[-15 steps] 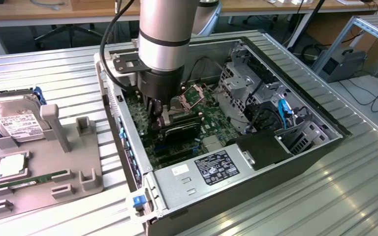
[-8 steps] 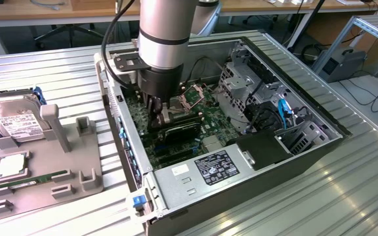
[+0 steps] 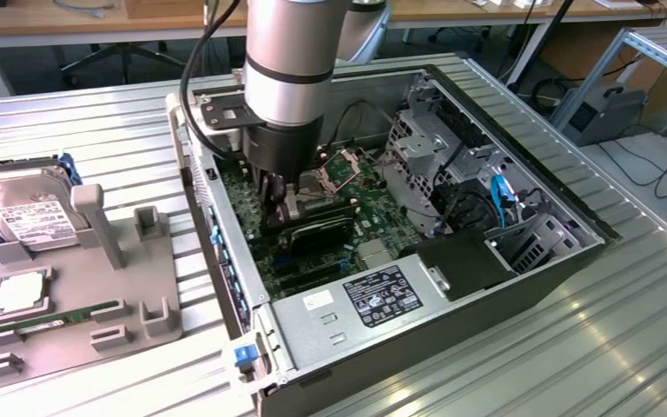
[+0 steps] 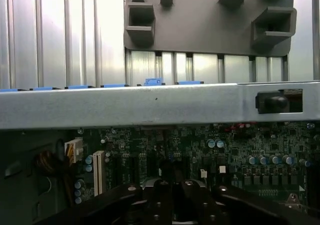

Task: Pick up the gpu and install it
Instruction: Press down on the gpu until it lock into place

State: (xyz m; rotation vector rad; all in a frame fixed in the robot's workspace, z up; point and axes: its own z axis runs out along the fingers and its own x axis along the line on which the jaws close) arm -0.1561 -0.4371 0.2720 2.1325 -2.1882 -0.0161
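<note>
Exterior view: gripper (image 3: 291,207) reaching down into open computer case (image 3: 542,269), fingers closed tight, standing on top edge of gpu (image 3: 320,233); dark card sitting upright on motherboard (image 3: 363,204), directly under fingertips. Grey holder tray (image 3: 136,304) lying outside case, hard drive (image 3: 21,213) leaning in it.

Wrist view: gripper (image 4: 172,187) dark fingers pressing together, motherboard (image 4: 240,145) spreading beyond fingertips; metal case wall (image 4: 150,105) crossing farther out, holder tray (image 4: 200,25) lying past it. Gpu hiding beneath fingers here.

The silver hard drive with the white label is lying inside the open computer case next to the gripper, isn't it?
Not quite: the silver hard drive with the white label rests on the grey holder tray outside the open computer case, on the exterior view's left, away from the gripper.
</note>
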